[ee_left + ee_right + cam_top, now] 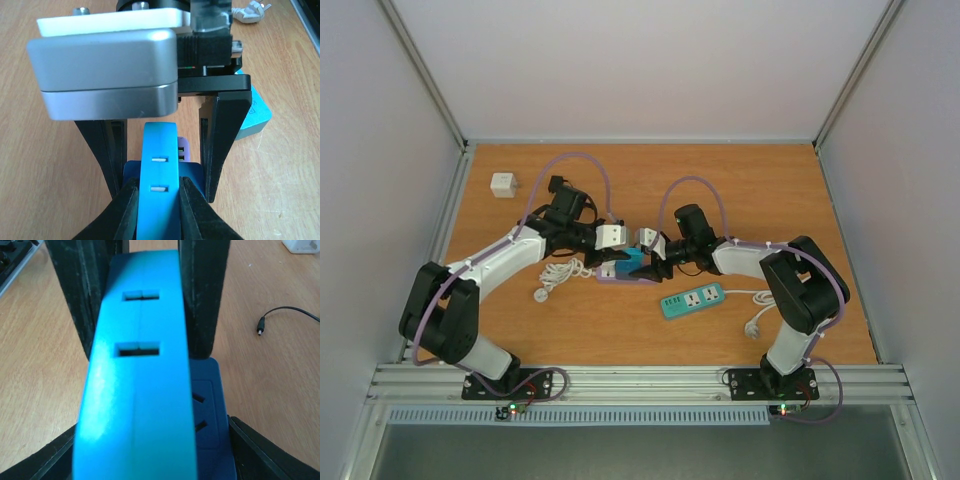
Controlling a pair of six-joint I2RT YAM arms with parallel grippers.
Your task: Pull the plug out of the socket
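L jaws clamped tight on light-blue plug (159, 150), mid tabletop (770, 200) btw the 2 arms. R jaws set wider, gripping dark-blue socket block (209, 405) from opp. side. Plug sits against socket face, not yet off.

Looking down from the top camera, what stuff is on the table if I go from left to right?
small white box → coiled white cable → blue plug and socket → green power strip → loose white plug
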